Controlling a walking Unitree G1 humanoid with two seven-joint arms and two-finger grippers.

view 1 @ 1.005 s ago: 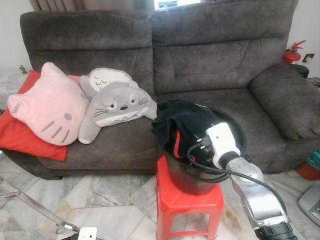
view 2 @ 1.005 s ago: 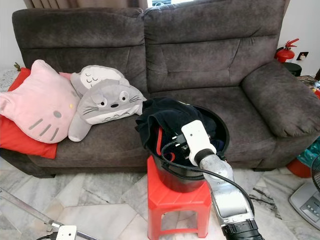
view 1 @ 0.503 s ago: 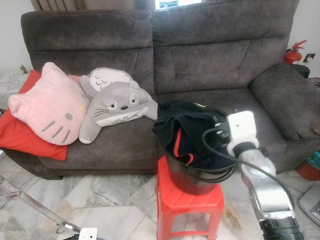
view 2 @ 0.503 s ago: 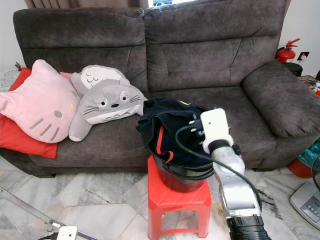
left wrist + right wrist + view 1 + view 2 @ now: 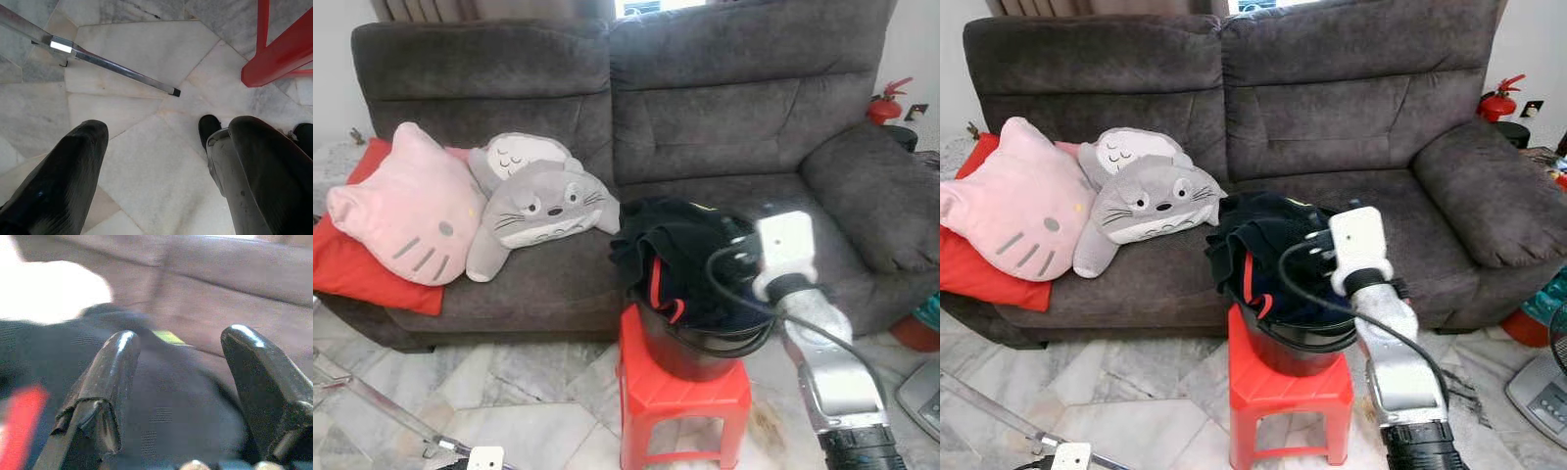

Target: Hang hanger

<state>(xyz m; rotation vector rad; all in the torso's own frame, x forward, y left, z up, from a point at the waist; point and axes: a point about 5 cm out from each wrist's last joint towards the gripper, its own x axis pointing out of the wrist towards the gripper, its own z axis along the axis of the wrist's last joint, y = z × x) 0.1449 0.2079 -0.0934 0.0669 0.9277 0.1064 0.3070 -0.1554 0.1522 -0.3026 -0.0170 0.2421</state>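
A black bucket stands on a red plastic stool in front of the sofa. Dark clothing with red trim is heaped in it and spills over its rim. My right arm reaches up from the lower right, its white wrist camera above the bucket's right side. In the right wrist view my right gripper is open just above the dark cloth, holding nothing. My left gripper hangs open over the marble floor. I cannot make out a hanger.
A grey sofa fills the back, with a pink cat cushion, a grey plush and a red cushion. A metal rack foot lies on the floor at the left. A fire extinguisher and a fan stand at the right.
My right wrist has come up out of the bucket and moved right, now over its right rim. The clothing has shifted slightly. The left arm has not moved.
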